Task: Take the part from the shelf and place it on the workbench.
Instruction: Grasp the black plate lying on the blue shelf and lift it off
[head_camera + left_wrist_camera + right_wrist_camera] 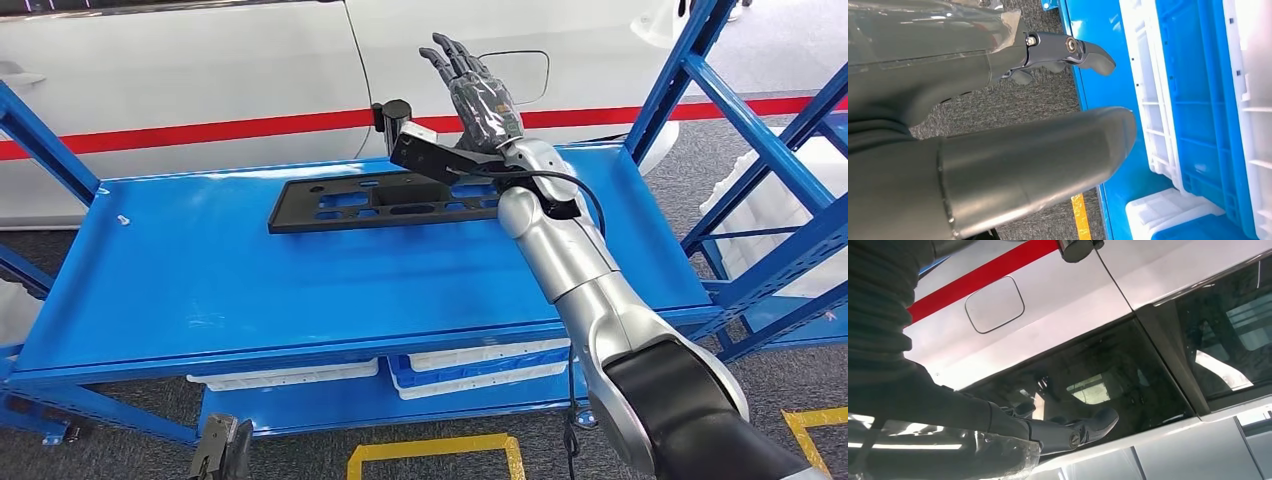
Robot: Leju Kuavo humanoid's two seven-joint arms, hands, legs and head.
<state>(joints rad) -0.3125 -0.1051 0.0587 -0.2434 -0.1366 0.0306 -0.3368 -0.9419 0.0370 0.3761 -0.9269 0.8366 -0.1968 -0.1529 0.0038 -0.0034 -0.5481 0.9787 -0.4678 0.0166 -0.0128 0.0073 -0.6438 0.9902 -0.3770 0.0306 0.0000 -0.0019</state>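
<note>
- The right hand (478, 92) is raised above the far right of the blue metal workbench top (200, 290), fingers spread and straight, holding nothing.
- The left hand (1068, 52) hangs low beside the bench, fingers loosely apart, also without a load.
- The flat black rectangular plastic part (380, 203), pierced with cut-outs, lies flat on the far middle of the top; placement appears done, only withdrawal remaining.

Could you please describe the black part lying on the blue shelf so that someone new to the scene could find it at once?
Start at the blue shelf in front of the white car with the red stripe. On its top surface, toward the far edge, lies the flat black part, just beside the raised right hand. It is a long, thin plate pierced with cutouts, the only thing lying flat there.
</note>
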